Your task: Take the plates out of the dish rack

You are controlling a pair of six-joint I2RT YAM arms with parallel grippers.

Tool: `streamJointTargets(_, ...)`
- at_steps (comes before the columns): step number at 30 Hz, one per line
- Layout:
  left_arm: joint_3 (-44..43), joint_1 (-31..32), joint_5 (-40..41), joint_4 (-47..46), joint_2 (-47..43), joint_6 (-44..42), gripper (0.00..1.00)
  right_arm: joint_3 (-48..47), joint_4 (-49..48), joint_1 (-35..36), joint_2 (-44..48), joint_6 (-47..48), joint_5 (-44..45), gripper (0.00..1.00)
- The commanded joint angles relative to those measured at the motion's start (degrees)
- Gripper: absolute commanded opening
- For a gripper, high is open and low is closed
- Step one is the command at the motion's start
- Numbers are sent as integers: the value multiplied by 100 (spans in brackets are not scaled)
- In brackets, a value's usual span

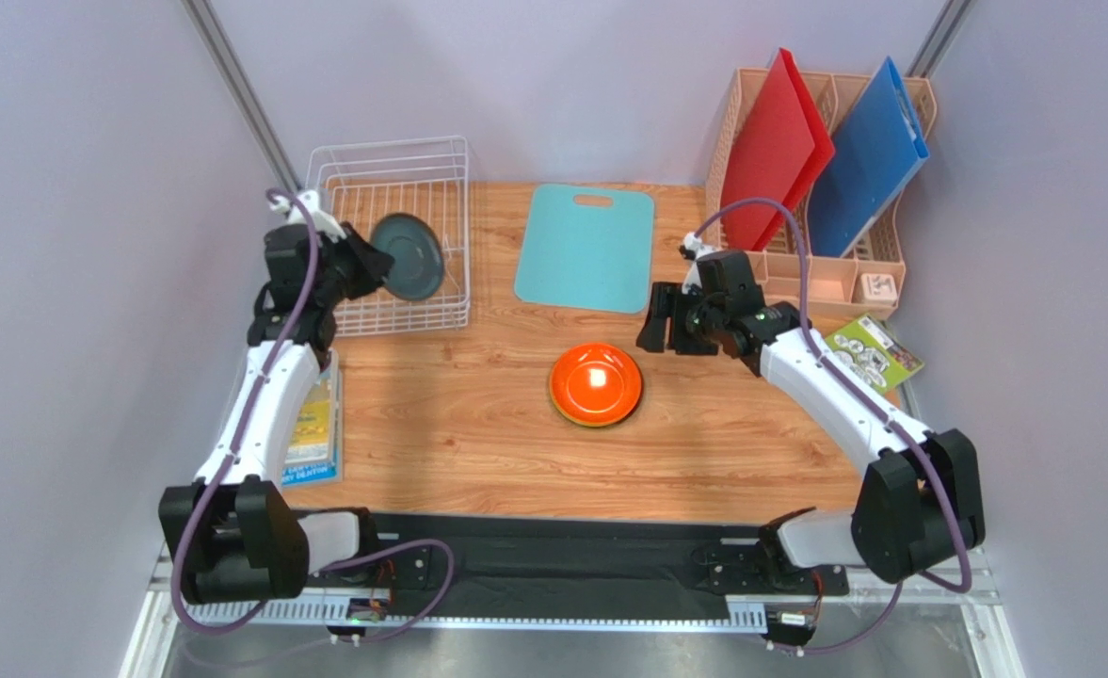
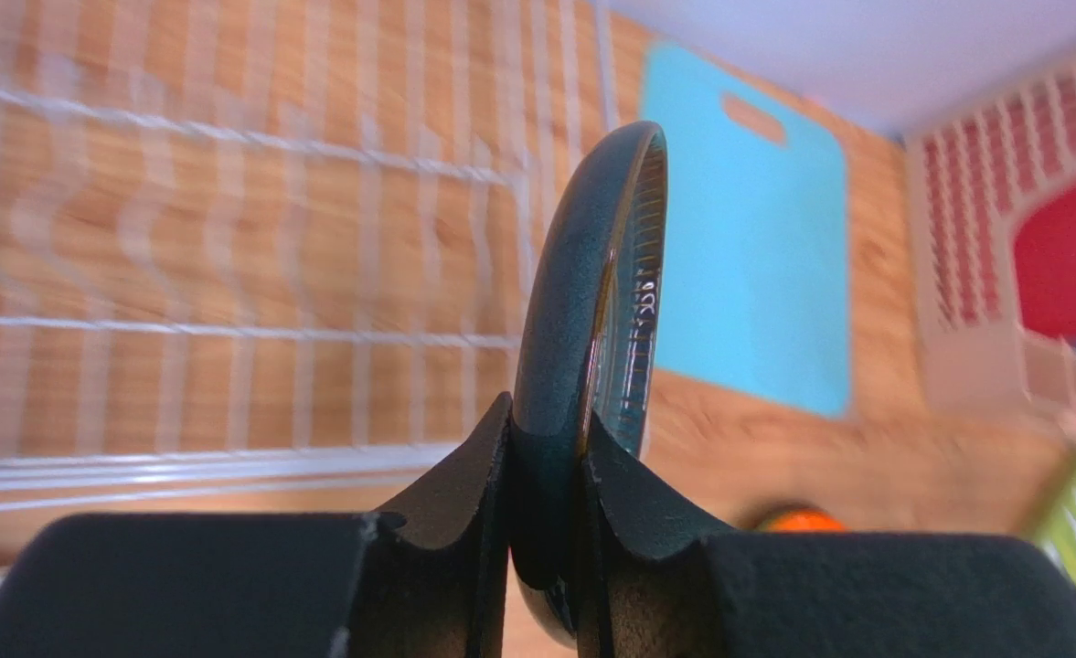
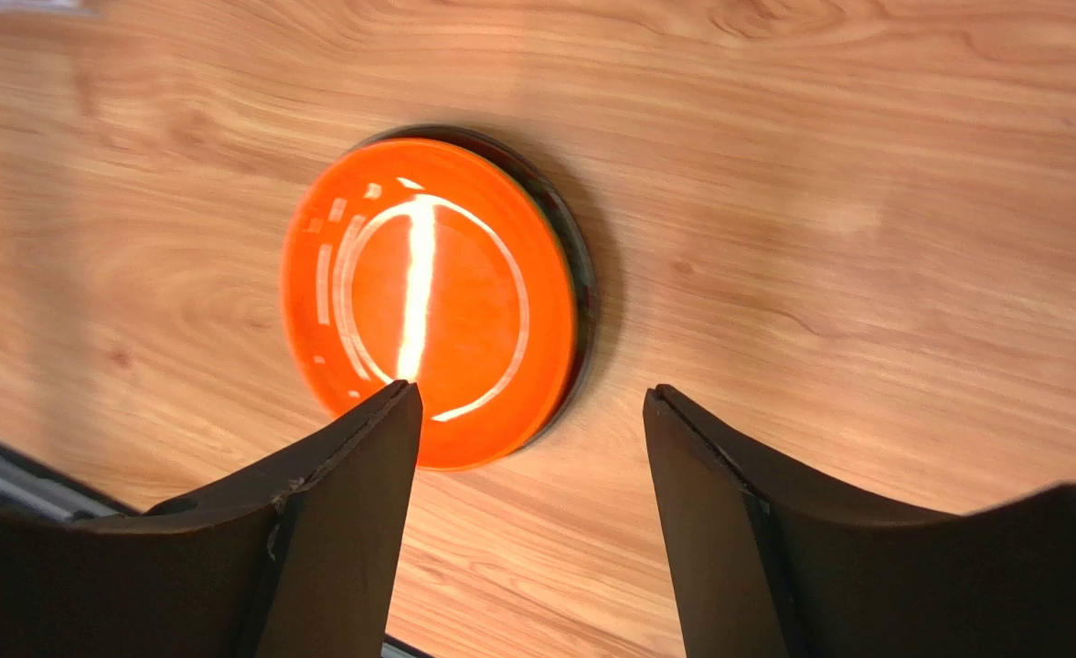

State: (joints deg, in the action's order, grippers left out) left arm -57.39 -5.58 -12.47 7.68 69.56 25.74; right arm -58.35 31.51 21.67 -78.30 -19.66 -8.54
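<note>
Left end effector (image 2: 550, 480), nearest the lens in the left wrist view: both fingers clenched on the rim of the teal-grey plate (image 2: 578, 302). The plate is held tilted between them, in the air above the right half of the rack (image 1: 387, 147). No other plate is seen in the rack.

Step in hand, as judged: lifting this plate out. To do it well, the grip should be firm on the rim and the rise straight up until the plate's lower edge clears the rack's top wire. Only then should it travel right of the rack, be turned flat and be lowered onto the orange plate (image 1: 595, 383). A sideways pull too early would likely catch the rack's right wall and drag the rack across the table (image 1: 460, 424).

The orange plate lies flat on the table, right of the rack and nearer the arm bases, with a dark rim showing beneath it.

Right end effector (image 3: 529, 398): released, fingers spread, holding nothing, farther right of the rack than the orange plate and facing down at it. It had best keep out of the incoming path.

Teal board (image 1: 585, 247): flat, just right of the rack. Peach organizer (image 1: 817, 170): well right of the rack.

Hard to make out:
- the teal-grey plate's lower edge, hidden by the fingers
- how many plates lie under the orange one
- the rack wires, blurred in the left wrist view
</note>
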Motion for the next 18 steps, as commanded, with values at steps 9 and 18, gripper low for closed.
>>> streamJointTargets(9, 1027, 2210, -1196, -1348, -189, 1302, 0, 165, -1453, 21, 500, -740, -1335, 66)
streamJointTargets(18, 1318, 3142, -1434, -2244, 162, 1645, 0, 570, -2245, 39, 351, -1048, -2020, 66)
